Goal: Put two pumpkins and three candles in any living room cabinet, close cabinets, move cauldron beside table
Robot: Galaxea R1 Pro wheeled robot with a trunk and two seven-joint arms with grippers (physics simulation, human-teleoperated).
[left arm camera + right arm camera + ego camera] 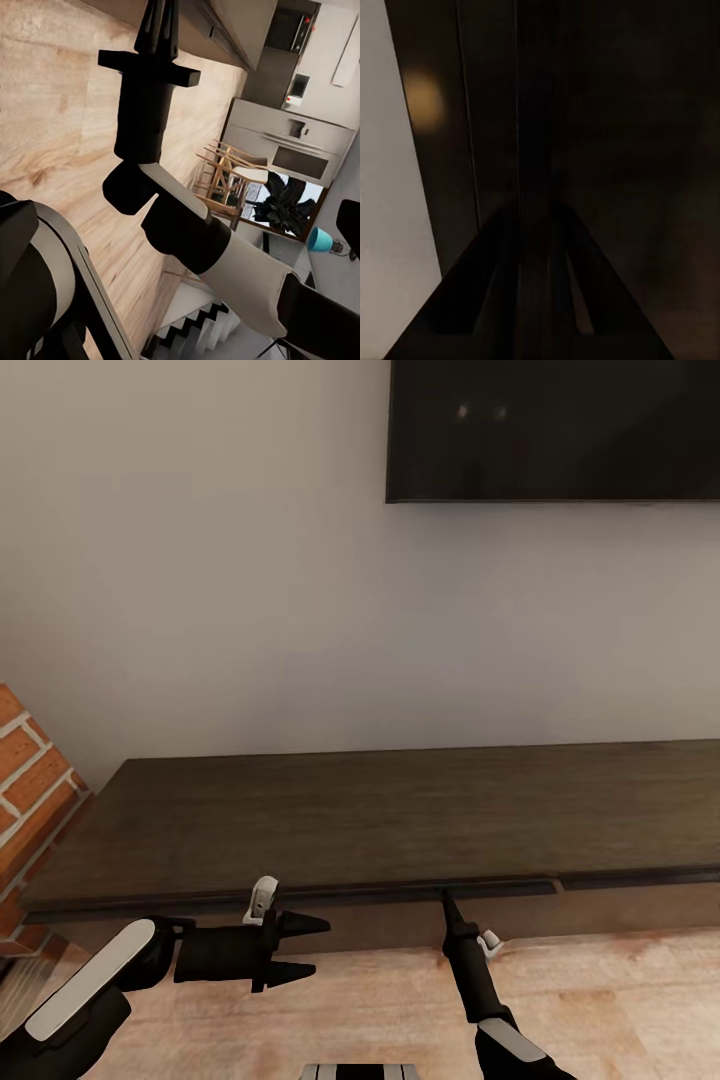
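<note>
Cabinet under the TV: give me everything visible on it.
The cabinet is a long, low, dark brown wood-grain unit against the grey wall, standing on the light wood floor, its flat top bare. One drawer front stands slightly proud under the top edge. The right gripper, fingers together, has its tip at that front's upper edge.

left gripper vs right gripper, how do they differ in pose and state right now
The left gripper has its fingers spread apart, open; the right gripper has its fingers pressed into one thin point, shut.
The left gripper points sideways along the cabinet front, apart from it; the right gripper points up, its tip at the cabinet's front edge.
Both are black, low by the floor, and hold nothing.
</note>
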